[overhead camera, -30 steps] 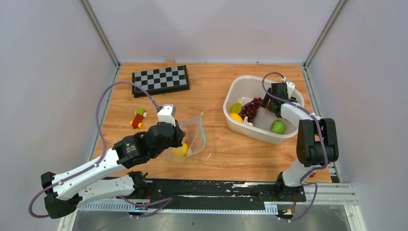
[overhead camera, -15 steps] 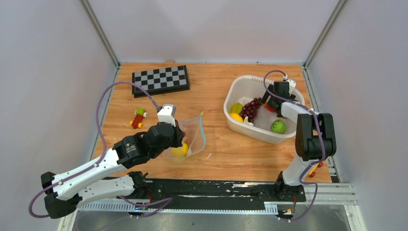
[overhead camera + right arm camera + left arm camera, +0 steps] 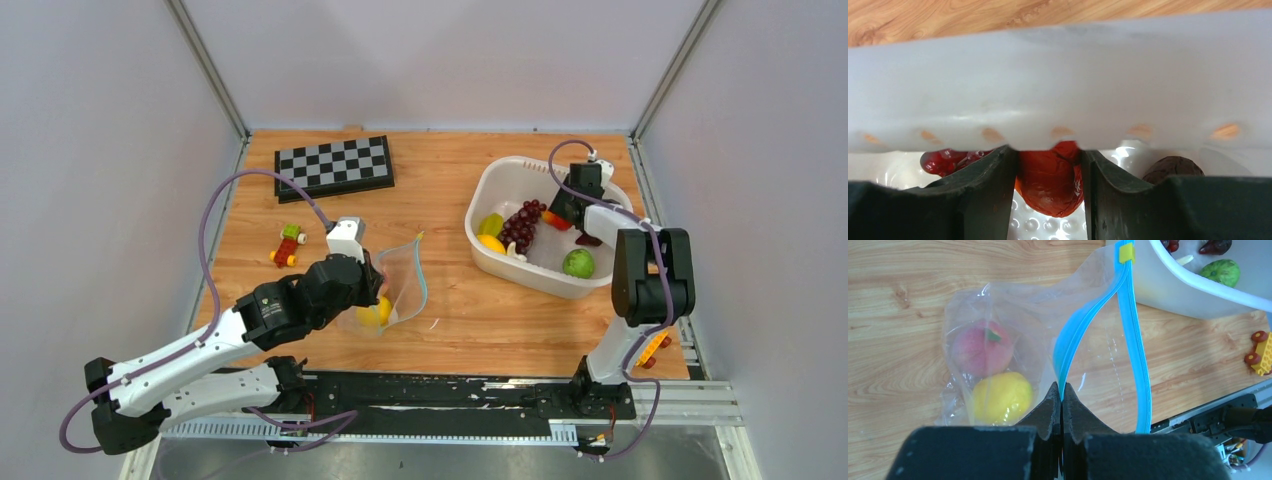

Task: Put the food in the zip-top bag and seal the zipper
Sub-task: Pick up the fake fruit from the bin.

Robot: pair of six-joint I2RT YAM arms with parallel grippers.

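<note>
The clear zip-top bag [image 3: 402,283] lies left of centre with its mouth held open. My left gripper [image 3: 1062,390] is shut on the near lip of the teal-blue zipper [image 3: 1133,340]. Inside the bag sit a pink peach [image 3: 982,349] and a yellow lemon [image 3: 995,396]. My right gripper [image 3: 1048,155] is down inside the white basket [image 3: 500,175] near its far wall, its fingers pressed on both sides of a red fruit [image 3: 1048,180]. Purple grapes [image 3: 521,225], a green round fruit [image 3: 577,263] and a yellow lemon [image 3: 490,243] also lie in the basket.
A folded chessboard [image 3: 334,166] lies at the back left. A red-yellow-green toy block car [image 3: 288,244] stands left of the bag, and another toy [image 3: 650,350] is by the right arm's base. A dark brown item [image 3: 1172,169] lies in the basket beside my right fingers.
My right gripper has shifted toward the basket's far wall and its jaws have closed in on the red fruit. The left arm and the bag have not moved.
</note>
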